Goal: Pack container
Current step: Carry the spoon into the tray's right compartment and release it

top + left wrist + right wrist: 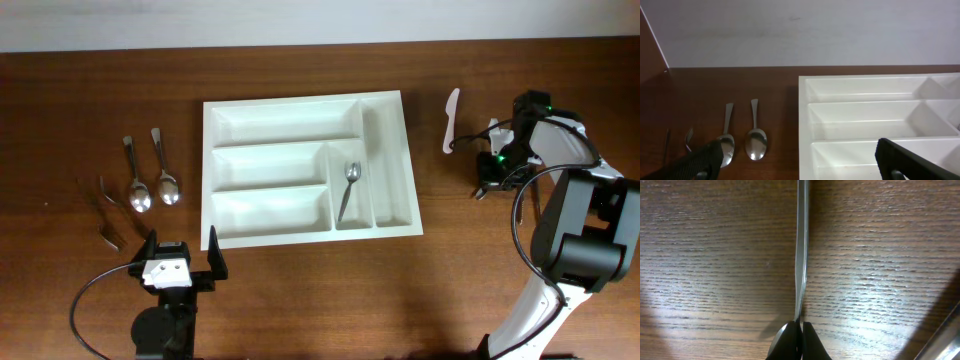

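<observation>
Tray (305, 103) sits mid-worktop (300, 300). One spoon (348, 190) lies in its left narrow compartment. Your left gripper (181, 248) hovers just off tray's near-left corner, fingers spread wide, nothing between them. Two spoons (150, 182) and forks (108, 195) lie left of tray. White knife (451, 120) lies right of tray. Your right gripper (800, 330) is farther right, pinched tight on thin metal utensil (801, 255) lying on worktop; you can't tell which kind.

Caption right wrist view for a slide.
Right gripper pinches the neck of a thin metal utensil, wooden table behind.
</observation>
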